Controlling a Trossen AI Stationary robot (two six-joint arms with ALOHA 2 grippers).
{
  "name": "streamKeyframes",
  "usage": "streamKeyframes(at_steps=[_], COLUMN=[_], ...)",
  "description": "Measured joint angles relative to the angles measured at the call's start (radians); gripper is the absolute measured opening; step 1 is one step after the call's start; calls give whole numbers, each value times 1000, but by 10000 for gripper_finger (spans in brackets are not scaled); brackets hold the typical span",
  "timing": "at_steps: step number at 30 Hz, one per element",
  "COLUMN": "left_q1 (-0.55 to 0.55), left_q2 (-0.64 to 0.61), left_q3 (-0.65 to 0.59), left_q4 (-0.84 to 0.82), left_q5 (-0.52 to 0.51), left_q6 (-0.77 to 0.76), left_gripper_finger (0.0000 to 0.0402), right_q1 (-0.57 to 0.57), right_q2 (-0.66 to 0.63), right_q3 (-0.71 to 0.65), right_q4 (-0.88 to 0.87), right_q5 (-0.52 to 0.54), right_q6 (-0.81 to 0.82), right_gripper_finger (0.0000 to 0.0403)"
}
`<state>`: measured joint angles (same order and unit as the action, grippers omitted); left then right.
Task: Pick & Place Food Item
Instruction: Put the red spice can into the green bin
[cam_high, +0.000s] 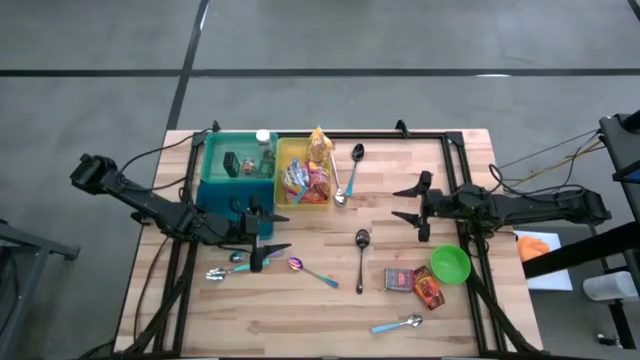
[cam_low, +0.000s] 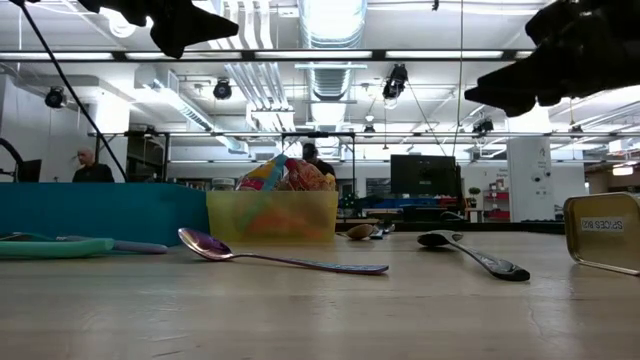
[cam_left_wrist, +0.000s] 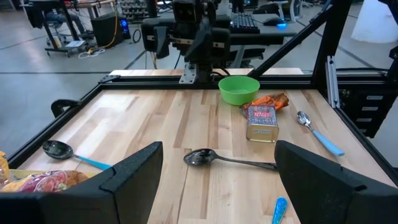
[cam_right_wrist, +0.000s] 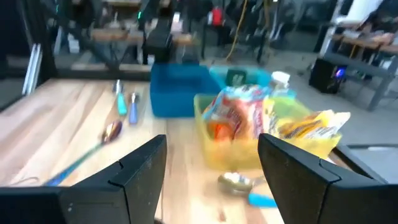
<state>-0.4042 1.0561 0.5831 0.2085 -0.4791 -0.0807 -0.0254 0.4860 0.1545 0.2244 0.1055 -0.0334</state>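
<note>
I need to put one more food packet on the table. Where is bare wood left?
Free: the near strip in front of the spoons, left of the blue-handled spoon. Crowded: around the yellow bin, and by the green bowl and tin.

We see two matte-black jointed arms, thin black cables trailing, each ending in two angular black fingers (cam_left_wrist: 134, 171).

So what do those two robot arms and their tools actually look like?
Both arms are black, slim and jointed, built of chunky segments with dark cables trailing off behind them. Each ends in a tool with two flat, angular black fingers, like a blunt pincer: the left tool and the right tool. No markings show.
</note>
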Motion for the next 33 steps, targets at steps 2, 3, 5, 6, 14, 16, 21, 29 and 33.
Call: streamKeyframes(at_steps=[2,3,5,6,14,16,21,29,33], left_q1=[0,0,0,0,0,0,0,0,0], left_q2=[0,0,0,0,0,0,0,0,0], left_q3=[0,0,0,0,0,0,0,0,0], left_q4=[0,0,0,0,-3,-3,-3,-5,-5], left_q5=[0,0,0,0,0,0,0,0,0], left_q6=[0,0,0,1,2,2,2,2,2], left_gripper_finger=[310,310,310,310,311,311,311,311,310], right_q1=[12,19,31,37,96,117,206,397,483], right_q2=[28,46,88,111,320,373,499,635,694], right_q3=[42,68,131,163,430,484,588,748,780], right_q4=[-57,-91,-185,-245,-749,-832,-1004,-1229,-1275], right_q5=[16,28,42,49,42,43,44,135,194], right_q6=[0,-2,1,11,271,343,440,748,875], right_gripper_finger=[251,251,251,251,251,251,251,251,251])
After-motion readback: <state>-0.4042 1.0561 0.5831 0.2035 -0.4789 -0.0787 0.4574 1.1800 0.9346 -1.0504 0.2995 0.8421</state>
